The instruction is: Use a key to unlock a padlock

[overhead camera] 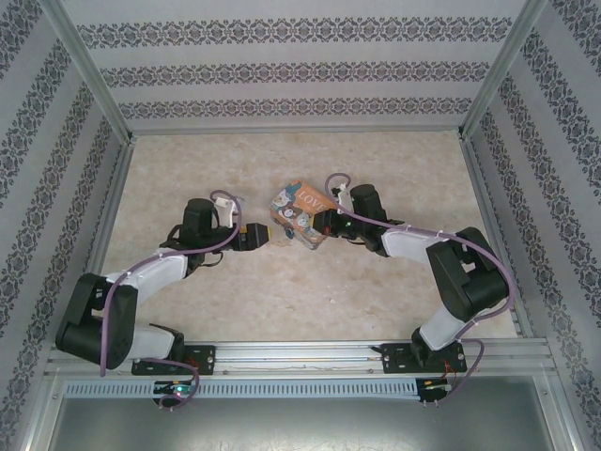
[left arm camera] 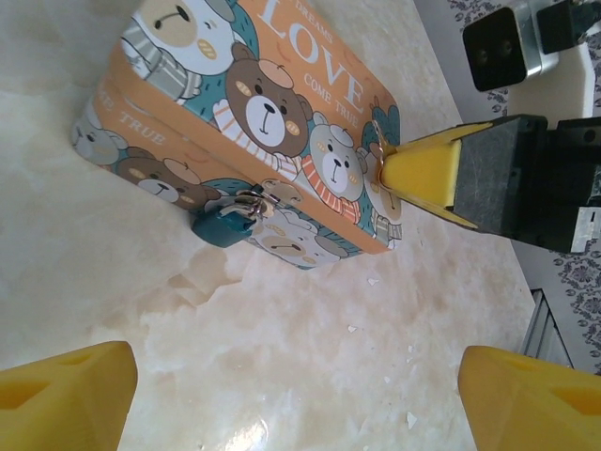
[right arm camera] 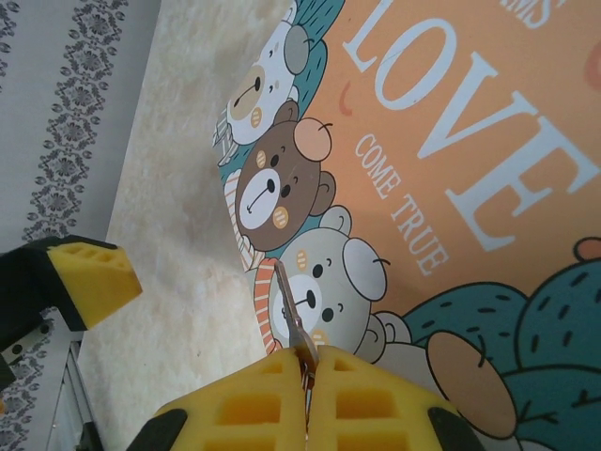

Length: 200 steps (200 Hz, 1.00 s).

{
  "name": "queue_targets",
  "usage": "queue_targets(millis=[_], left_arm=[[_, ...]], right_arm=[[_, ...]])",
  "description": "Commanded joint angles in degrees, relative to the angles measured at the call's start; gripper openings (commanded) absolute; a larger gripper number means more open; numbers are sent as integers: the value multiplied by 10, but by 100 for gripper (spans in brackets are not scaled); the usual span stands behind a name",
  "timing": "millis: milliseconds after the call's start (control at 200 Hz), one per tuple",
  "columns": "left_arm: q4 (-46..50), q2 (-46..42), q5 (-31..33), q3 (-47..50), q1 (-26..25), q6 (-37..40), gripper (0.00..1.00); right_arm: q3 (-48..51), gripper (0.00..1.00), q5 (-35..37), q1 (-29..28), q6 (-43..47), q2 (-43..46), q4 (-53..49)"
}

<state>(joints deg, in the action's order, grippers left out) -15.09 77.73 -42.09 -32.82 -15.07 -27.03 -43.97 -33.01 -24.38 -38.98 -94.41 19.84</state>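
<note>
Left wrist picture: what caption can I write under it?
Open left gripper faces the teal padlock on the LOVE box; right gripper pinches the key nearby.

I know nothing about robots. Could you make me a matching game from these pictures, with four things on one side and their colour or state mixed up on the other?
Things:
1. padlock
2. key
3. left gripper
4. box

Descriptions:
a. open, holding nothing
b. orange lid with cartoon bears
c. teal, at the box's side
d. pinched in the right gripper

Pairs: 1-c, 2-d, 3-a, 4-b
</note>
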Motion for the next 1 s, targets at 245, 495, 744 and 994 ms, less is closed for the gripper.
queue_targets(millis=[245, 495, 744, 994], left_arm=[[-120, 107, 13, -23, -42, 19, 83], [-188, 182, 43, -43, -52, 24, 82], [-238, 250, 26, -71, -57, 24, 72], [-273, 294, -5, -95, -58, 20, 63]], right_arm=[[-4, 0, 4, 12, 38, -40, -35], [-15, 0, 9, 13, 60, -39, -70], [-22, 0, 9, 13, 64, -44, -74], [-24, 0, 10, 14, 71, -40, -81]])
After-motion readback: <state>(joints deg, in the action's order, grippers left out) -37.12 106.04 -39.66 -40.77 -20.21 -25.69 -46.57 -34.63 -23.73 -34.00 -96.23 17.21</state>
